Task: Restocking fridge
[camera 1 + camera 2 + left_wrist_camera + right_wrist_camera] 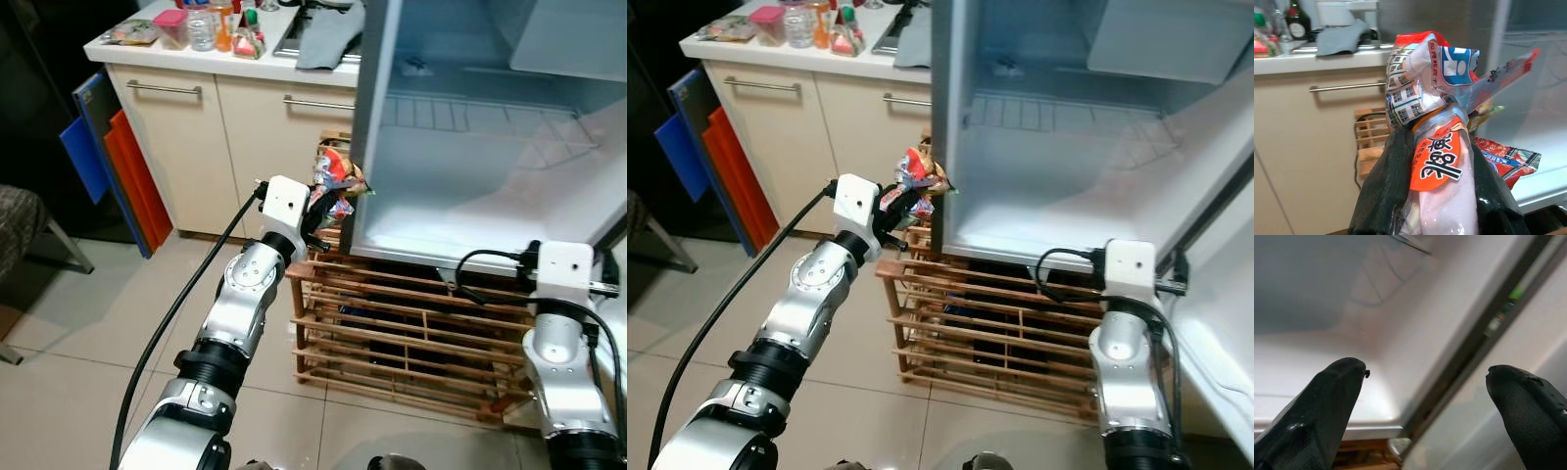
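My left gripper point(1437, 147) is shut on a bundle of food packets point(1435, 98): a pale pink pack with an orange label, a blue-and-white wrapper and a red packet. It holds the bundle point(336, 181) up at the left front edge of the open fridge point(367, 117), just outside the cavity. The fridge's white floor point(460, 196) and wire shelf point(470, 116) look bare. My right gripper point(1425, 369) is open with nothing between its fingers point(1332, 391). It points at the fridge's lower right corner, by the door seal.
A wooden slatted rack point(411, 333) stands under the fridge. To the left is a cabinet and counter point(137, 61) with bottles and containers on top. Blue and orange boards point(118, 166) lean by it. The fridge door point(1225, 323) stands open on the right. Tiled floor lies below.
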Controlling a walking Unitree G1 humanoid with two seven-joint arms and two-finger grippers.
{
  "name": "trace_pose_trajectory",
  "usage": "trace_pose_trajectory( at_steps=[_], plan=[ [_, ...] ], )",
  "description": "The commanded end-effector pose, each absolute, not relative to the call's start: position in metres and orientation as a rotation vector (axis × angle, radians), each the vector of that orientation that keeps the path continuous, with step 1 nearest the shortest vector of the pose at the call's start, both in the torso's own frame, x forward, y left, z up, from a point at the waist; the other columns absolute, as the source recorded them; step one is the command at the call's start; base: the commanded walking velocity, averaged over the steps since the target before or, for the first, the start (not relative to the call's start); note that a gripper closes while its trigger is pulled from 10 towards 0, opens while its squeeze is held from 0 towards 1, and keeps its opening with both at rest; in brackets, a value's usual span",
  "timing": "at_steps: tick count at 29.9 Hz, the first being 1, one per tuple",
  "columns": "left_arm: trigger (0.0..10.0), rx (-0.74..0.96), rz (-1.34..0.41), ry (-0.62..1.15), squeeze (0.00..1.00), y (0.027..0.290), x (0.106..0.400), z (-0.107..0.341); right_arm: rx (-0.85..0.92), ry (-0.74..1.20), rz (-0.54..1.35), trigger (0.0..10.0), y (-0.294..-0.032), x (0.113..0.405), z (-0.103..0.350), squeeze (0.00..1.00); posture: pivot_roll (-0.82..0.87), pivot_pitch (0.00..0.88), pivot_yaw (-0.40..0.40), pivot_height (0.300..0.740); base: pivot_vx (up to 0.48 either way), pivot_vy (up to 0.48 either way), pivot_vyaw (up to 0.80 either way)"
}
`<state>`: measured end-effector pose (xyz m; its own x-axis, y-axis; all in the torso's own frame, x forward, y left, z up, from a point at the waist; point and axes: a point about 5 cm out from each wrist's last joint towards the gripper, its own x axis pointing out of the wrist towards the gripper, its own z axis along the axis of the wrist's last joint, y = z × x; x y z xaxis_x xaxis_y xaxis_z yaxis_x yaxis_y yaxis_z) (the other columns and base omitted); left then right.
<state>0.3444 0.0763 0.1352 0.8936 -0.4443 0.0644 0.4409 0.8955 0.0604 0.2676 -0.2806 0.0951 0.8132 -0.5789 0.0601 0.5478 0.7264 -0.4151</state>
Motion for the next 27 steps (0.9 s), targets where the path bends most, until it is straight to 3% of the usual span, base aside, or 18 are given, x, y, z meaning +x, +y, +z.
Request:
trace_pose_trajectory(
  at_steps=[1, 4, 10, 18, 27],
  plan=[
    [10.0, 0.041, -0.460, -0.100, 0.00, 0.075, 0.347, 0.142, -0.424, 0.141, -0.741, 10.0, -0.306, 0.253, 0.089, 0.00, -0.11, 0.000, 0.035, 0.740, 0.000, 0.000, 0.00],
    [10.0, 0.041, -0.464, -0.098, 0.00, 0.075, 0.346, 0.141, -0.433, 0.106, -0.720, 10.0, -0.302, 0.255, 0.094, 0.00, -0.12, 0.000, 0.038, 0.740, 0.000, 0.000, 0.00],
    [10.0, 0.060, -0.466, -0.103, 0.00, 0.073, 0.347, 0.143, -0.310, -0.065, -0.384, 10.0, -0.235, 0.273, 0.108, 0.00, -0.12, 0.000, 0.040, 0.740, 0.000, 0.000, 0.00],
    [10.0, 0.053, -0.484, -0.120, 0.00, 0.072, 0.346, 0.145, -0.226, -0.040, -0.282, 10.0, -0.218, 0.274, 0.100, 0.00, -0.11, 0.000, 0.037, 0.740, 0.000, 0.000, 0.00],
    [10.0, 0.036, -0.513, -0.130, 0.00, 0.068, 0.345, 0.148, -0.199, -0.032, -0.229, 10.0, -0.213, 0.279, 0.099, 0.00, -0.11, 0.000, 0.035, 0.740, 0.350, -0.325, -0.21]
  ],
)
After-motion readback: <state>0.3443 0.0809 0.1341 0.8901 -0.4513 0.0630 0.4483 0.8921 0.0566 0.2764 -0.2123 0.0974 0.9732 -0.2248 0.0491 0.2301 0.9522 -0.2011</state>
